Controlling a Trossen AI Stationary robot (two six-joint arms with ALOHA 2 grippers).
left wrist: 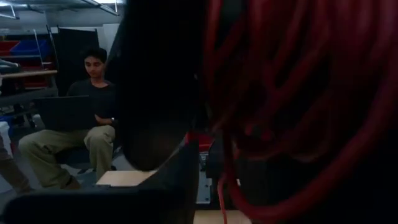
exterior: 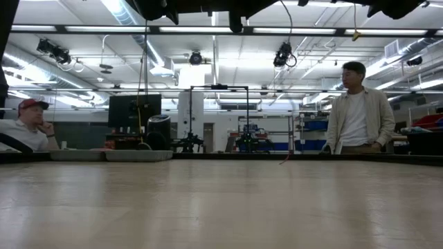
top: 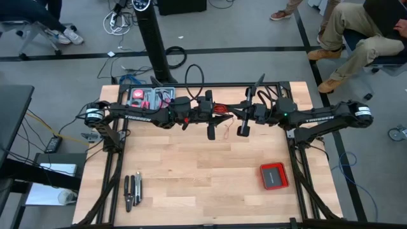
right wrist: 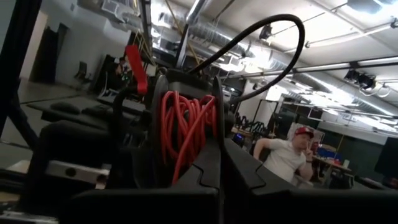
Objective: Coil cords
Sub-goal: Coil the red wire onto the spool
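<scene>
Thin red wire [right wrist: 186, 127] mostly wound on the left gripper's black fingers, tail dangling – right gripper [top: 243, 121] shut; left gripper [top: 210, 122] state unclear.

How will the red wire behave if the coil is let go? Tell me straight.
Likely floppy: the red wire lies in loose, uneven loops. Probably light, being thin. It may spring loose or snag, since a strand dangles between the raised hands.
</scene>
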